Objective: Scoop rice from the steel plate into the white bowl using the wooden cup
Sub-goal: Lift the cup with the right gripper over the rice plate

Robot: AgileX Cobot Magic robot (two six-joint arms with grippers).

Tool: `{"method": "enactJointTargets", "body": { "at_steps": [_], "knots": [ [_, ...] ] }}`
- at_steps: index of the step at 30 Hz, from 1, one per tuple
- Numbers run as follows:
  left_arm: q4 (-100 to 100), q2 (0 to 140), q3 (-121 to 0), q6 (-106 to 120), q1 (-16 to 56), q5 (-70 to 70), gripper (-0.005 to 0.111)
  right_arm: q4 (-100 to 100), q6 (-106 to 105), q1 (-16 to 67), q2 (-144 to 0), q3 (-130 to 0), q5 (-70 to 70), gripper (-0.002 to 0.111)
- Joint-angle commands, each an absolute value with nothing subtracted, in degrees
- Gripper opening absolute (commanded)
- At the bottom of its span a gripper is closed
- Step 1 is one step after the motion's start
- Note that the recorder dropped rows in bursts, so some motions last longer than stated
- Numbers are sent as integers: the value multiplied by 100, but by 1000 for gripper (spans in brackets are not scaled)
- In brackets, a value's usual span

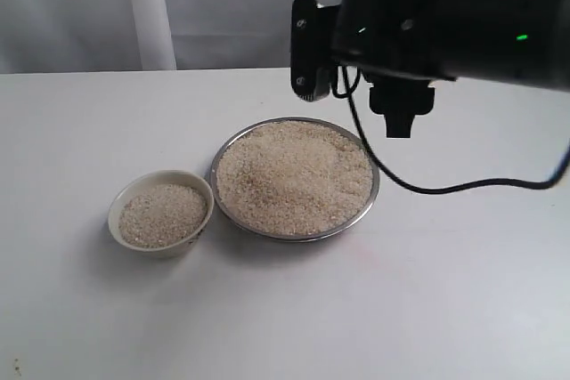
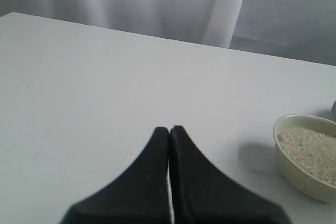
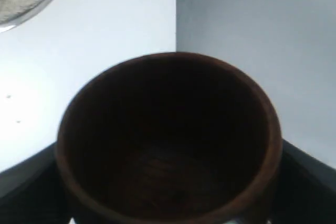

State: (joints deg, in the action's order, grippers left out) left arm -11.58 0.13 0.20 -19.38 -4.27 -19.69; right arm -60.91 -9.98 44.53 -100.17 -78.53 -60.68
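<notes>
At the upper right of the exterior view, the right gripper [image 3: 168,174] clamps the empty wooden cup [image 3: 168,129]. The steel plate [image 1: 294,238] of rice [image 1: 294,175] lies lower left of it, farther from the left gripper [image 2: 169,132], which is pressed together near the white bowl [image 1: 160,250].

left pincer [image 2: 169,136] closed, tips touching | right pincer [image 3: 168,174] clamped on wooden cup [image 3: 168,129]

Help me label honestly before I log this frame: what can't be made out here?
Wooden cup: exterior view, hidden behind the dark arm; right wrist view, base cut off.
Steel plate: right wrist view, only a corner sliver, edge-cropped.
White bowl: left wrist view, cropped by edge.
</notes>
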Motion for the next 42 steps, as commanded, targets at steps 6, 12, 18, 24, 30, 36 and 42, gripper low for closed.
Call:
{"method": "enactJointTargets", "body": {
  "at_steps": [6, 12, 18, 24, 30, 36, 42],
  "knots": [
    [-1126, 0, 0, -1945, -401, -1933, 0, -7810, -1204, 4534, -11857, -8647, -5939, 0],
    [-1126, 0, 0, -1945, -401, -1933, 0, -7989, -1357, 4524, -12297, -8812, -5684, 0],
    [-1126, 0, 0, -1945, -401, -1933, 0, -7977, -1441, 4524, -12488, -8812, -5612, 0],
    [-1126, 0, 0, -1945, -401, -1933, 0, -7918, -1498, 4524, -12704, -8812, -5612, 0],
    [-1126, 0, 0, -1945, -401, -1933, 0, -7739, -1498, 4513, -12835, -8812, -5556, 0],
    [-1126, 0, 0, -1945, -401, -1933, 0, -7632, -1521, 4515, -12835, -8812, -5508, 0],
    [-1126, 0, 0, -1945, -401, -1933, 0, -7358, -1739, 4515, -12835, -8812, -5369, 0]
  ]
}}
